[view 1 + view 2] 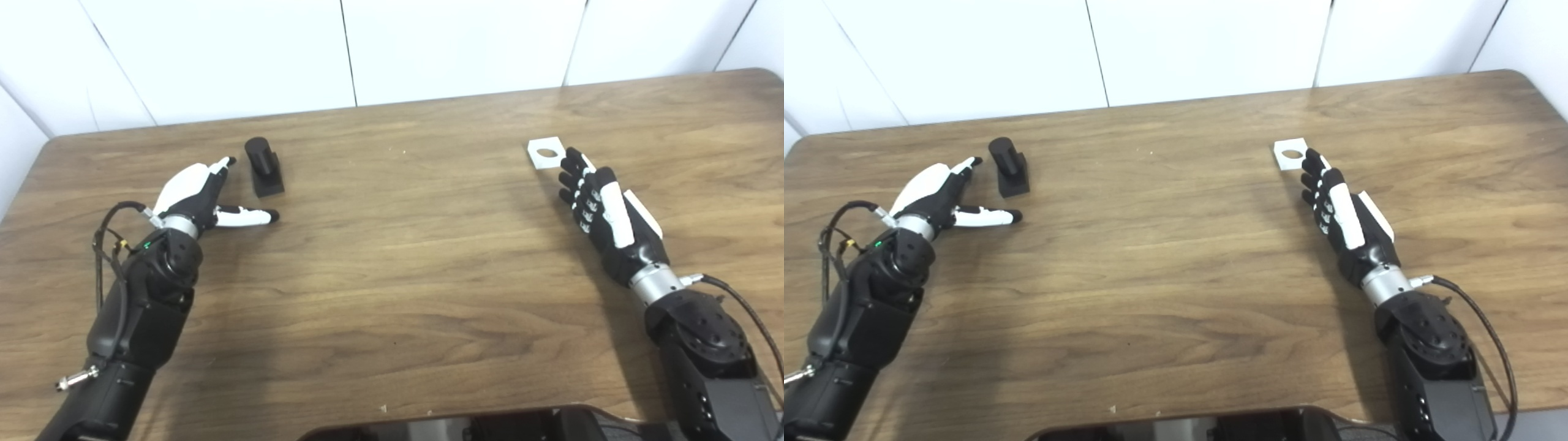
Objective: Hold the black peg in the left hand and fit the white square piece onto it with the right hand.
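Observation:
A black peg (264, 165) on a flat black base lies on the wooden table (398, 257) at the far left. My left hand (199, 193) is open just left of it, fingers toward the peg and thumb stretched out below it, touching nothing. A white square piece (546, 152) with a round hole lies flat at the far right. My right hand (603, 205) is open just in front of it, its fingertips (572, 156) at the piece's near right corner. Whether they touch it I cannot tell.
White wall panels (367, 49) rise behind the table's far edge. A dark part of the robot's body (490, 425) shows at the bottom middle. Cables (107, 236) loop off both wrists.

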Motion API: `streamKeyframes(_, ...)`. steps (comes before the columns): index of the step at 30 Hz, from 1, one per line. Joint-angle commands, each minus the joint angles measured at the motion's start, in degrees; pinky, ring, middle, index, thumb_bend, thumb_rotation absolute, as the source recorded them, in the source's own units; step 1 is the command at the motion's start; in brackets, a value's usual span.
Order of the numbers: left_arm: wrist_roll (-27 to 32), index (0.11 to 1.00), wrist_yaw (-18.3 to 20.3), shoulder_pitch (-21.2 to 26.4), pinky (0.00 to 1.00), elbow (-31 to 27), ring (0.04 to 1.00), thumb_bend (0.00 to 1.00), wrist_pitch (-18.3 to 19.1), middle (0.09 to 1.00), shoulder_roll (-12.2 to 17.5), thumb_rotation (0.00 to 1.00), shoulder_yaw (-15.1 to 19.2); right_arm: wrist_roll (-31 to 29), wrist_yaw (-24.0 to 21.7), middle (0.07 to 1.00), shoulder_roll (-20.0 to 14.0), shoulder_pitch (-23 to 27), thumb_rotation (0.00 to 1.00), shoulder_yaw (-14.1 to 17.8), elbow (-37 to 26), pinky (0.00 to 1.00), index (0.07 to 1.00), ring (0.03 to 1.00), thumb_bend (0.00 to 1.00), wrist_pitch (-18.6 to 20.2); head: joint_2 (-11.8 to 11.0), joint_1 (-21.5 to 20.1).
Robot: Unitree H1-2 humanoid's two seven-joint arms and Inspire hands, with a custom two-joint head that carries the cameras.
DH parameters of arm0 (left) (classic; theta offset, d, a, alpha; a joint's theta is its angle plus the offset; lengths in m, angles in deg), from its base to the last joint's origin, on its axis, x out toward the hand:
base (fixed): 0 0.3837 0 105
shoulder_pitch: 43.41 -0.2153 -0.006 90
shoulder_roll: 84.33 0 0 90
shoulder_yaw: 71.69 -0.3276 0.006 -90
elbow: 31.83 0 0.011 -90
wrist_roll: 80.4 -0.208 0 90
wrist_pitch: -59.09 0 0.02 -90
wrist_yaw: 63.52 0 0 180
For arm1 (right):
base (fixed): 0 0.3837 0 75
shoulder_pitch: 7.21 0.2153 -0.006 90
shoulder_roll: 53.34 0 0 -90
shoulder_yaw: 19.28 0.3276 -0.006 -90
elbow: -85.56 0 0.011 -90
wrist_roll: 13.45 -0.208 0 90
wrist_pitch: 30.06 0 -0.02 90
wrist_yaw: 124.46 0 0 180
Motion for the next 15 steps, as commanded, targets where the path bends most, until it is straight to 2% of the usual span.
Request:
streamKeyframes(1, -1.53, 0.978, -2.83, 3.74, 1.0, -0.21, 1.0, 0.92, -2.05, 1.0, 2.23, 0.48, 0.0, -0.45, -0.89, 1.0, -0.93, 0.54, 1.0, -0.05, -0.67, 1.0, 1.0, 1.0, 0.66, -0.58, 0.03, 0.08)
streamKeyframes(15, -3.66, 0.97, -2.64, 5.19, 1.0, 0.01, 1.0, 0.91, -2.44, 1.0, 3.28, 0.5, -2.01, -0.15, -0.82, 1.0, -1.03, 0.6, 1.0, -0.6, -0.62, 1.0, 1.0, 1.0, 0.66, 0.13, -0.49, 0.53)
